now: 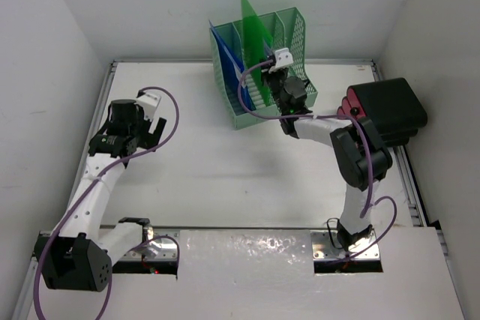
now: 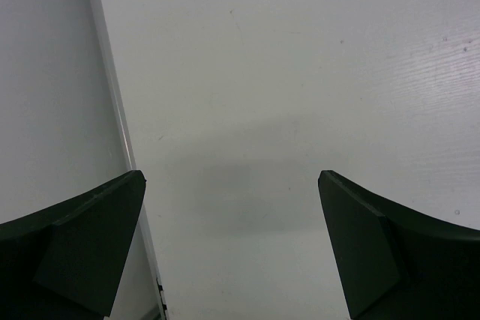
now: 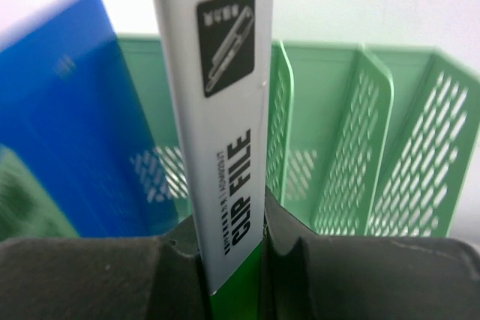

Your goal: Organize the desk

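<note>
Filing green plastic clip file with white spine label into mint-green mesh file rack, upper centre of top view: step in hand, we judge. Right gripper pinches file by spine, file upright over rack; which compartment it lines up with, we cannot tell. Blue flat folder stands in rack's left compartment. Left gripper spread wide, carrying nothing, over left part of large flat white desk, which fills frame's middle. Next move, we think: lower file into free compartment, clear of dividers, then release.
</note>
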Action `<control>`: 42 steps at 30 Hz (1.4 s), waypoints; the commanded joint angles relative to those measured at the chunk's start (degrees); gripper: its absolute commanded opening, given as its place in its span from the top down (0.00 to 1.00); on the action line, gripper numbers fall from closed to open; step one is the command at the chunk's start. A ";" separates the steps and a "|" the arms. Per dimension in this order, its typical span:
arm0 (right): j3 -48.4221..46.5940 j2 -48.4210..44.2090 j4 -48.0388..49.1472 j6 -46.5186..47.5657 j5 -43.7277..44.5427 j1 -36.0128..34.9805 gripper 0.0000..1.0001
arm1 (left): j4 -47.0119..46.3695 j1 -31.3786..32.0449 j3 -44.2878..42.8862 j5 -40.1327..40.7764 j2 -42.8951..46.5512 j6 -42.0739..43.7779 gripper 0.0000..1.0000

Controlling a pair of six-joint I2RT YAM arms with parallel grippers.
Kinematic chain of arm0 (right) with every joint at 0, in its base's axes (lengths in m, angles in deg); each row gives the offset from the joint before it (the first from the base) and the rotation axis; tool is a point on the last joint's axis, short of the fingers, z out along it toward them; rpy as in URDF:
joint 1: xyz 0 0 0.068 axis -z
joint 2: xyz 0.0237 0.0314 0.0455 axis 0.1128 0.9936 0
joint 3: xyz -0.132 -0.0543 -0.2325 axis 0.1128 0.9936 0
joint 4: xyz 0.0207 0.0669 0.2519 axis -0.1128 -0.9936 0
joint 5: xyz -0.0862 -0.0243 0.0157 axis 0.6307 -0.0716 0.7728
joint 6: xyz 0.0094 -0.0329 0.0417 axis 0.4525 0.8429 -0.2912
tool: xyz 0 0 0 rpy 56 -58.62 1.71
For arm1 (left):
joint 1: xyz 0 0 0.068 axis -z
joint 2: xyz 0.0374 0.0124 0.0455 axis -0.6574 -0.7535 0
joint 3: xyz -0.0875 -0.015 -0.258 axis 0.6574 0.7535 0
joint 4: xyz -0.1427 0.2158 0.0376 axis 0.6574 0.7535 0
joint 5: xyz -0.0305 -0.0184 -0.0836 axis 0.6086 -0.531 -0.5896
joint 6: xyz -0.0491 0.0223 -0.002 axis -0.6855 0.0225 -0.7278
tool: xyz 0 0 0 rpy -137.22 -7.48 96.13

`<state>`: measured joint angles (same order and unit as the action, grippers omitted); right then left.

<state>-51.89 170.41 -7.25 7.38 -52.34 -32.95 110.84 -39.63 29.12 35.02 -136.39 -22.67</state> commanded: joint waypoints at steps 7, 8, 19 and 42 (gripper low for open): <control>-2.74 4.96 1.89 -4.77 0.90 1.17 1.00 | -2.46 -0.77 1.06 0.61 1.96 0.87 0.01; -2.65 5.13 1.37 -4.68 0.90 1.17 1.00 | -2.55 -0.77 1.06 0.52 1.96 0.87 0.01; 2.17 -8.03 -14.00 -1.60 1.23 1.26 0.25 | -1.68 -0.86 0.18 0.35 2.23 -0.09 0.00; 53.42 -87.83 -77.72 -28.67 -3.31 1.52 0.01 | 5.89 -3.58 21.89 6.94 30.09 2.98 0.00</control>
<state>2.05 88.60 -83.58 -18.26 -51.11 -31.36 119.01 -42.67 52.53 41.49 -107.04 -19.04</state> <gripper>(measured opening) 0.989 0.996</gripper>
